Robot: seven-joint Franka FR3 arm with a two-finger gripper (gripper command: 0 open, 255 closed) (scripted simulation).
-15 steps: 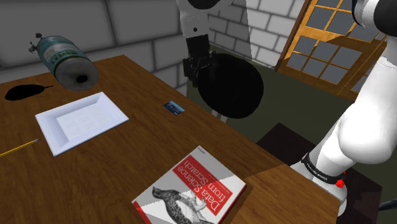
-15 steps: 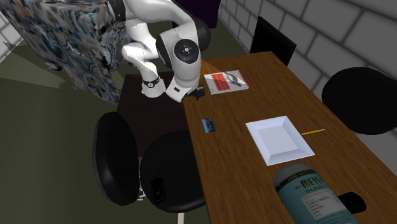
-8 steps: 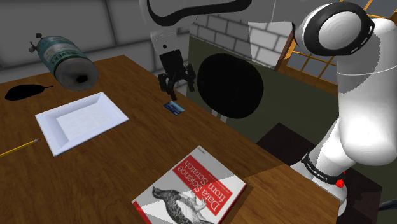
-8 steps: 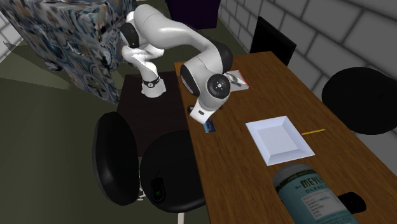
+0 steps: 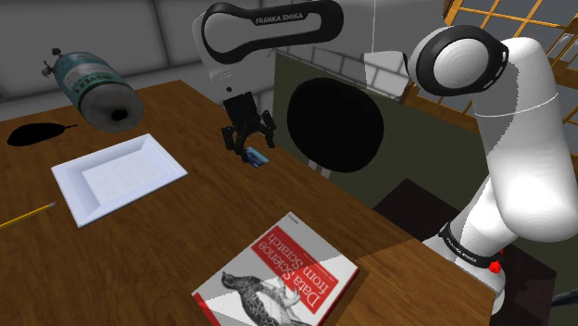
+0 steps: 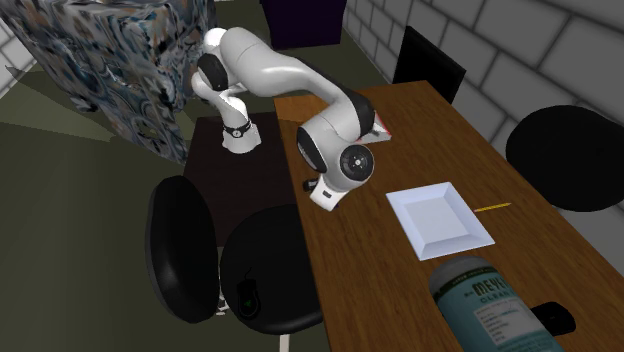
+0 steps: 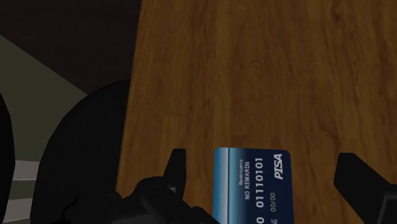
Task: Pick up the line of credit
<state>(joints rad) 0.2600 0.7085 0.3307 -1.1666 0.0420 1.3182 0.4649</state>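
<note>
A small blue credit card (image 7: 251, 184) with white print lies flat on the brown wooden table (image 7: 254, 76), close to the table's edge. My black gripper (image 7: 261, 175) hangs open just above it, one finger (image 7: 176, 167) on each side of the card, neither touching it. In the shoulder view the gripper (image 5: 248, 148) stands over the card (image 5: 258, 157), which peeks out beside the fingers. In the second exterior view the arm's white wrist (image 6: 340, 165) covers the card.
A white square tray (image 5: 119, 174), a yellow pencil (image 5: 28, 216), a tilted green-and-grey bottle (image 5: 93, 85) and a red-and-white book (image 5: 278, 278) are on the table. Black round chairs (image 6: 265, 270) stand beside the table's edge near the card.
The arm has swung from the table's edge to above the card and come down. The open fingers now straddle the card. The card has not moved.
</note>
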